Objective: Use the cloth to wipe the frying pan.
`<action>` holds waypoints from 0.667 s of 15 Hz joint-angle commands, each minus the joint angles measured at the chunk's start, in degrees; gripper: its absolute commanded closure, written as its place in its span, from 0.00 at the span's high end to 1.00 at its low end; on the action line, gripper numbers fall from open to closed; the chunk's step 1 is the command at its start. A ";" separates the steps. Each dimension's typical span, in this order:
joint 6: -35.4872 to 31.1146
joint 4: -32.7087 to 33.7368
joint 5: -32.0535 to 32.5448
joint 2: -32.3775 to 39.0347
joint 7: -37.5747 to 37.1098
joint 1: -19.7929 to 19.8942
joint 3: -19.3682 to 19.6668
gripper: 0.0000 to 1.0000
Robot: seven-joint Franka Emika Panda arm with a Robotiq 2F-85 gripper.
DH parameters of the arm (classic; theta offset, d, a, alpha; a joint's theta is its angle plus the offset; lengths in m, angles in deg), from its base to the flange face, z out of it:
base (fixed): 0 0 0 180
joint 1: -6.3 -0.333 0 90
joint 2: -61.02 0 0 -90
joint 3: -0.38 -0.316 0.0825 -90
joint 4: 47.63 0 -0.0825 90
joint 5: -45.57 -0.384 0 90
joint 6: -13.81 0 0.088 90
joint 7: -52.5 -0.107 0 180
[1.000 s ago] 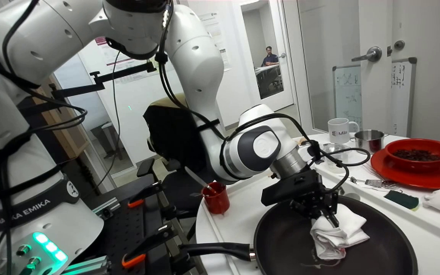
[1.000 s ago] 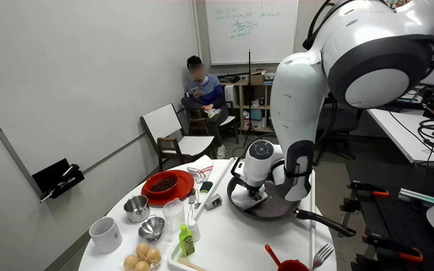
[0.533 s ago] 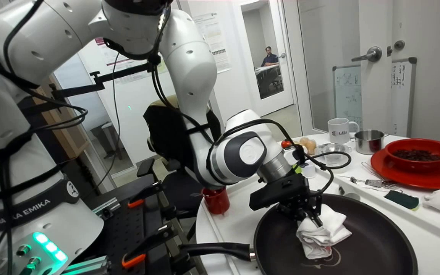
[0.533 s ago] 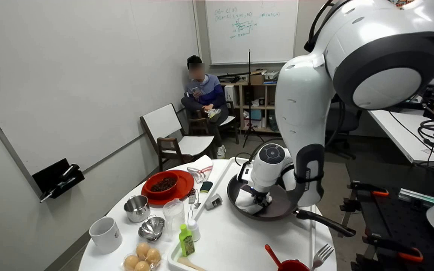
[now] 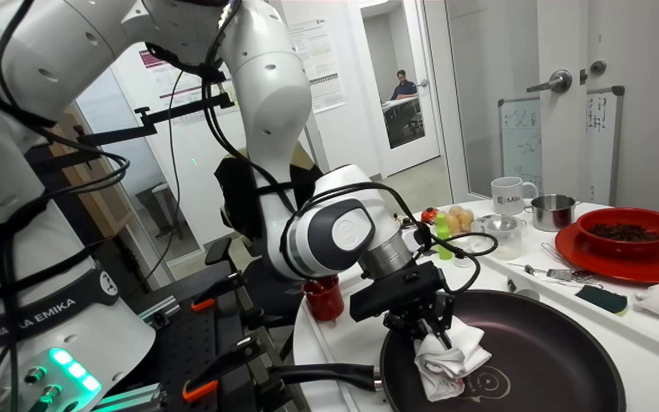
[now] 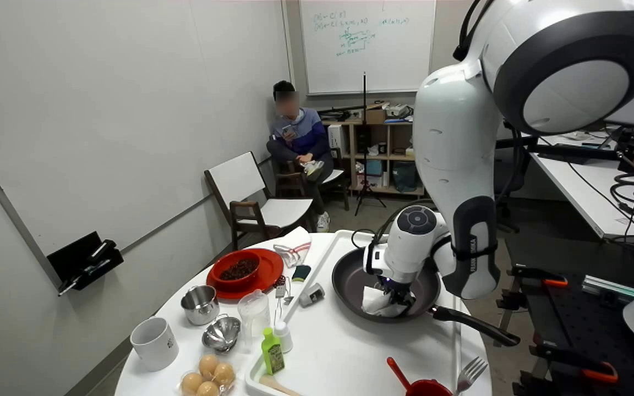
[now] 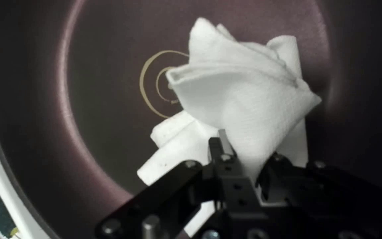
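Note:
The dark frying pan (image 5: 547, 355) rests on the white tray, with its black handle (image 5: 329, 373) sticking out past the table edge. It also shows in the other views (image 6: 350, 283) (image 7: 101, 83). The crumpled white cloth (image 5: 447, 369) lies inside the pan near the handle side and touches the pan floor; it shows too in an exterior view (image 6: 375, 302). My gripper (image 5: 438, 337) is low over the pan, pointing down. In the wrist view, its jaws (image 7: 245, 149) are closed around a fold of the cloth (image 7: 240, 93). The right fingertip is dark and partly hidden by cloth.
The tray (image 6: 322, 352) has raised rims. A red cup (image 5: 325, 300) stands near the pan handle. A small grey container (image 6: 312, 295) lies beside the pan. A red plate (image 6: 273, 269) with a bowl, a green bottle (image 6: 273, 352) and metal cups stand farther off.
The gripper and cloth have slid across the pan toward the handle side, leftward or rightward depending on the exterior view. More of the pan's centre emblem shows. The pan has not moved.

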 commanded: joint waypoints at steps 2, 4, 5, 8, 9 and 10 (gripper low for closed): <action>-1.69 -4.55 2.37 -2.51 5.73 1.10 1.46 0.08; -2.06 -4.60 1.76 -1.66 7.20 1.38 2.64 0.08; -1.37 -4.16 1.42 -1.71 7.66 1.63 3.04 0.08; -1.30 -3.64 0.70 -1.14 8.24 3.65 3.66 0.08; -1.40 -3.24 0.24 -1.02 7.95 4.06 3.91 0.08; -1.39 -2.66 -0.20 -0.86 7.55 4.86 3.99 0.08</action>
